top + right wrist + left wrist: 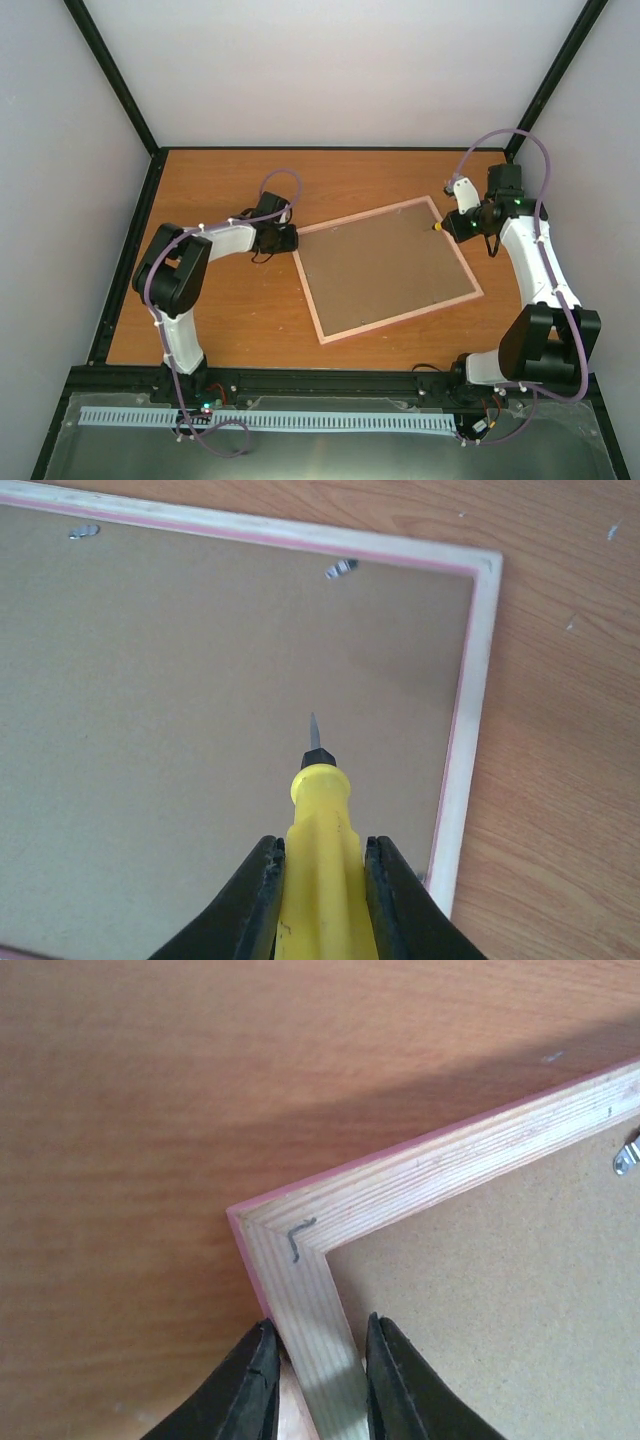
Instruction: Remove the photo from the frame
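The pink frame lies face down in the middle of the table, its brown backing board facing up. The photo is hidden under the board. My left gripper is at the frame's left corner. In the left wrist view its fingers straddle the pale wooden rail, and the gripper is closed on it. My right gripper is shut on a yellow-handled screwdriver. The screwdriver's tip hovers over the board near the frame's far right corner.
Small metal tabs sit on the board along the frame's far rail, and one shows in the left wrist view. The wooden table has a black border rail. White walls enclose the back and sides.
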`<action>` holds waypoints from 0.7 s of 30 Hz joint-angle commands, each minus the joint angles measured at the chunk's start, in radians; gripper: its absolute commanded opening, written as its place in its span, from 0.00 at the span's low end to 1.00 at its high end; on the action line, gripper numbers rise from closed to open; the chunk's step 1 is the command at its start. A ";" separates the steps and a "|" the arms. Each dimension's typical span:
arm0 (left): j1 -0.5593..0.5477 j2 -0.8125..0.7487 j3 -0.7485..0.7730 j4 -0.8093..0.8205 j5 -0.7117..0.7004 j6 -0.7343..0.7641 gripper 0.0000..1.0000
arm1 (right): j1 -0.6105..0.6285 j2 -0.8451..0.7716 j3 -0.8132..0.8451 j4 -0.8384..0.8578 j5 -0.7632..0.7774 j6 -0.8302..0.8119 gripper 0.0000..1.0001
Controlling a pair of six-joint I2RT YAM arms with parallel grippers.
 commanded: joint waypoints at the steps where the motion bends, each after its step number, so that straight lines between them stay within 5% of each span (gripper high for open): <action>1: -0.002 0.060 0.052 -0.073 -0.031 0.218 0.01 | -0.006 -0.034 0.004 -0.020 -0.032 -0.021 0.03; 7: 0.001 0.066 0.127 -0.081 -0.044 0.275 0.04 | -0.006 -0.041 -0.006 -0.028 -0.063 -0.025 0.03; 12: -0.002 0.044 0.197 -0.183 -0.121 0.158 0.47 | -0.006 -0.044 -0.002 -0.034 -0.096 -0.032 0.03; 21: -0.136 -0.132 0.045 -0.286 -0.133 -0.151 0.53 | -0.005 -0.022 -0.012 -0.020 -0.151 -0.016 0.03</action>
